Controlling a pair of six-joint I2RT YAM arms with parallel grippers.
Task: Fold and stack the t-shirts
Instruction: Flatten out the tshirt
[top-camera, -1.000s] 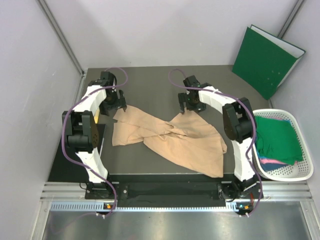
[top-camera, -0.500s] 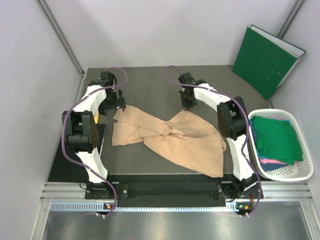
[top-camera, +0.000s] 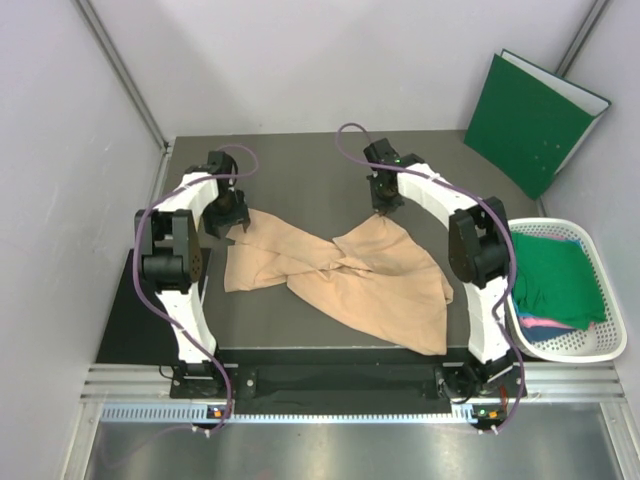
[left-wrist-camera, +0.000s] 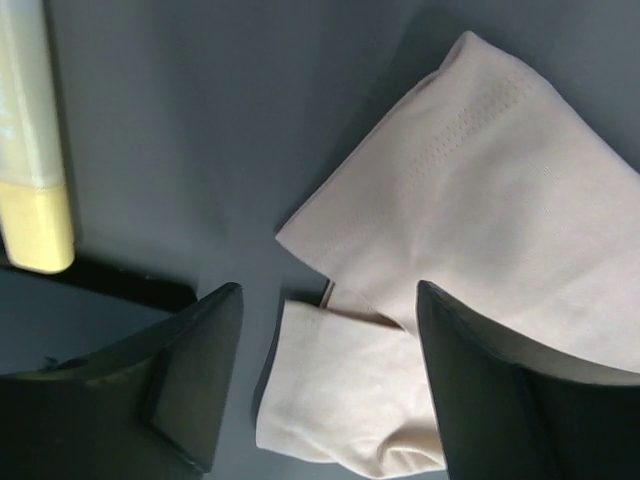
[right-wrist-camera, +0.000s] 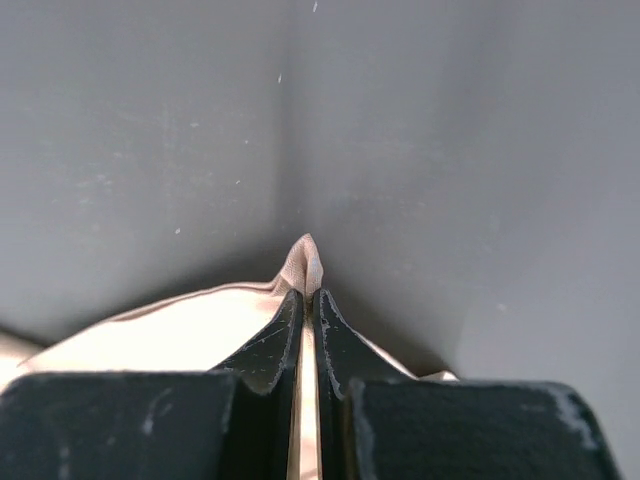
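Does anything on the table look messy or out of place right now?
The peach t-shirt lies crumpled and twisted on the table rather than flat, with one corner folded over itself between the open fingers of the left gripper.

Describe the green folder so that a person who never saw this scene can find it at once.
Start at the dark table, then look past its far right corner. There the green folder leans against the wall, beyond the white basket. Unlike the green cloth lying in that basket, it is stiff, flat and white-edged.
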